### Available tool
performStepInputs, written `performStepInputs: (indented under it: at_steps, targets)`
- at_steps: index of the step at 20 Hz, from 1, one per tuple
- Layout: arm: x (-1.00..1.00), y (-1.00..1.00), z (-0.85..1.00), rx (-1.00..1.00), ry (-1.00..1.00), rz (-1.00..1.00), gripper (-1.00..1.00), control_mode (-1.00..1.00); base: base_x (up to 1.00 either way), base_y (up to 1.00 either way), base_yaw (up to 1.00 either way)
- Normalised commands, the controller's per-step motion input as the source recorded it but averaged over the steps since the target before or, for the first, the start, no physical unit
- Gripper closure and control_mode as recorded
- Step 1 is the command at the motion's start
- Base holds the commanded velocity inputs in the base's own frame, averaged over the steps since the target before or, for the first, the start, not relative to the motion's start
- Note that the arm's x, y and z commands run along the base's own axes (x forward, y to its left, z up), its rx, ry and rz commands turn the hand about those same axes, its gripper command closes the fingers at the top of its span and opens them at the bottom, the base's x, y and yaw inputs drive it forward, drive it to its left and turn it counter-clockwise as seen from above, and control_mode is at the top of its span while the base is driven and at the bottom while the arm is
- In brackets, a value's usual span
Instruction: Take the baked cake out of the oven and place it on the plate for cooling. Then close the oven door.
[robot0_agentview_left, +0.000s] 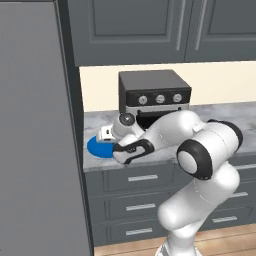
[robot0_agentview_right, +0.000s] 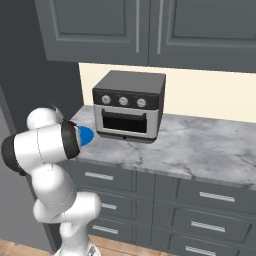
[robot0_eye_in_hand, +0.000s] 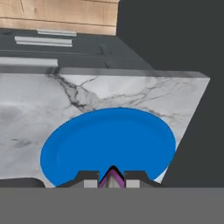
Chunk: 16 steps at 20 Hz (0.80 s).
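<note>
A round blue plate (robot0_eye_in_hand: 109, 135) lies on the marble counter (robot0_eye_in_hand: 52, 100) close to its left end, and it also shows as the blue plate (robot0_agentview_left: 96, 147) and the blue plate (robot0_agentview_right: 86, 135) beside my arm. My gripper (robot0_eye_in_hand: 112, 178) hangs just above the plate's near rim, shut on a small purple-pink piece, the cake (robot0_eye_in_hand: 112, 176). From the left base, the gripper (robot0_agentview_left: 106, 138) sits over the plate. The black oven (robot0_agentview_right: 128, 106) stands on the counter behind; its door (robot0_agentview_right: 125, 122) looks upright, though I cannot tell for sure.
A tall dark grey panel (robot0_agentview_left: 35, 130) closes off the counter's left end right beside the plate. Grey wall cabinets (robot0_agentview_right: 145, 30) hang above the oven. Drawers (robot0_agentview_right: 210, 197) run below the counter, and bare marble (robot0_agentview_right: 210, 145) stretches to the oven's right.
</note>
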Motion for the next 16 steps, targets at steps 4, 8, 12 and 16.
performStepInputs:
  at_steps: [4, 8, 12, 16]
  targets:
    - [0.06, 0.00, -0.33, 0.00, 0.00, 0.00, 1.00, -1.00, 0.00, 0.00, 0.00]
    - [0.23, 0.00, -0.31, 0.00, 0.00, 0.00, 1.00, -1.00, 0.00, 0.00, 0.00]
    - [0.23, 0.00, -0.26, 0.00, 0.02, 0.00, 1.00, -1.00, 0.00, 0.00, 0.00]
    - [0.08, 0.00, -0.16, 0.00, 0.04, 0.00, 1.00, -1.00, 0.00, 0.00, 0.00]
